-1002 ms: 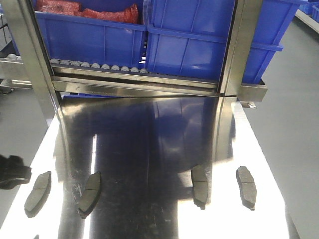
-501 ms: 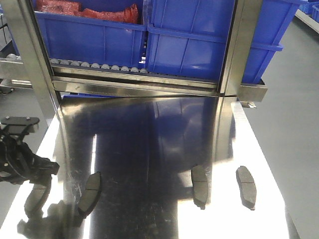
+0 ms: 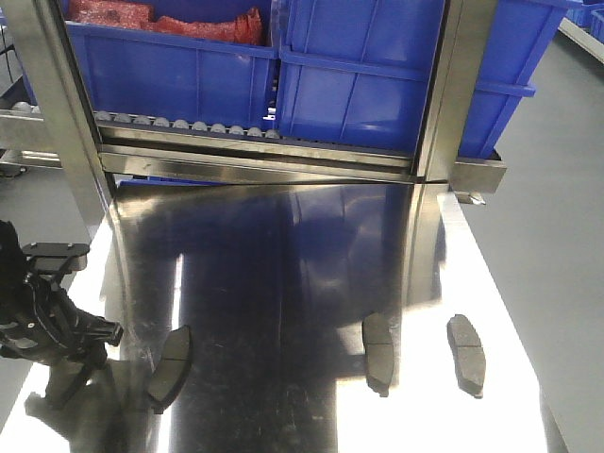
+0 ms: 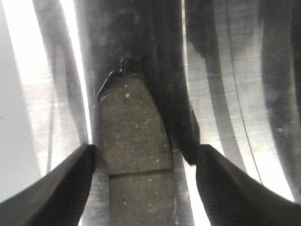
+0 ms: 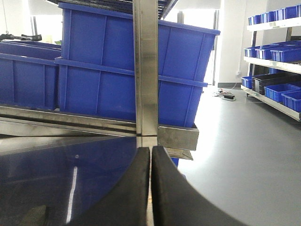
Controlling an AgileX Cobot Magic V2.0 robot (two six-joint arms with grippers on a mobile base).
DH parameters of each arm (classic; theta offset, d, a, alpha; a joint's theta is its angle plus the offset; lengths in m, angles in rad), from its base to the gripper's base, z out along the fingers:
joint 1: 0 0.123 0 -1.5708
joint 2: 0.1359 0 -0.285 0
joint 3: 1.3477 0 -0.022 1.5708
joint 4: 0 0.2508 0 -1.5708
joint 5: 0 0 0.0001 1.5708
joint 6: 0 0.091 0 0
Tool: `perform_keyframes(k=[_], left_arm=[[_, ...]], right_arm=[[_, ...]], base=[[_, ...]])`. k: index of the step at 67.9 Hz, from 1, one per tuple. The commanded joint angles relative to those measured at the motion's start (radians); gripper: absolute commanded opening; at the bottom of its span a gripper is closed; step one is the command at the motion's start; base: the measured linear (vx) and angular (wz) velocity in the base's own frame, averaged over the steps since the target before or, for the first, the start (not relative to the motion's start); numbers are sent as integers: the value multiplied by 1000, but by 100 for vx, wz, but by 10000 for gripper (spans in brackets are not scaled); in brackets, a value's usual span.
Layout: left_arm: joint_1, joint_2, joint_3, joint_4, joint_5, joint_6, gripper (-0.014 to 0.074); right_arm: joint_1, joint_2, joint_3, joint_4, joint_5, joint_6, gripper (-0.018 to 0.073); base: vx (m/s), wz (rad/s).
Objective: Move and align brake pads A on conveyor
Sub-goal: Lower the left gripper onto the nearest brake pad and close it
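Note:
Three brake pads A [image 3: 172,366] [image 3: 379,351] [image 3: 466,353] lie in a row on the shiny steel tabletop [image 3: 283,283]. A fourth pad [image 4: 134,136] lies at the row's left end, mostly hidden in the front view by my left gripper [image 3: 68,363]. In the left wrist view my left gripper [image 4: 143,186] is open and straddles this pad, one finger [image 4: 56,188] on each side, apart from it. My right gripper [image 5: 150,188] is shut with nothing in it and faces the rack; it is outside the front view. The conveyor is out of view.
Blue bins [image 3: 359,85], one holding red parts [image 3: 160,19], sit on a roller rack [image 3: 189,127] behind the table. Steel posts [image 3: 57,113] [image 3: 444,94] stand at the table's back corners. Grey floor [image 3: 557,236] lies beyond the right edge.
My left arm has come in from the left edge and moved right and down over the leftmost pad. The other pads have not moved.

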Motion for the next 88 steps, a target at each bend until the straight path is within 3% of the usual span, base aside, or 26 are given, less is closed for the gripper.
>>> perform_keyframes(k=[1, 11, 29, 47, 88], left_arm=[[-5, -29, -30, -6, -24, -13, 442], [-5, -20, -30, 19, -35, -48, 325], [-5, -13, -30, 29, -5, -26, -9], [-5, -81, -26, 29, 7, -27, -7], [-5, -659, -16, 26, 25, -3, -6]], right_arm=[[-7, -12, 12, -5, -71, -9, -12], [-7, -12, 12, -5, -71, -9, -12], [-7, -12, 12, -5, -71, -9, -12], [-7, -12, 12, -5, -71, -9, -12], [-7, -12, 12, -5, -71, -9, -12]], base=[[0, 0], [0, 0], [0, 0], [0, 0], [0, 0]])
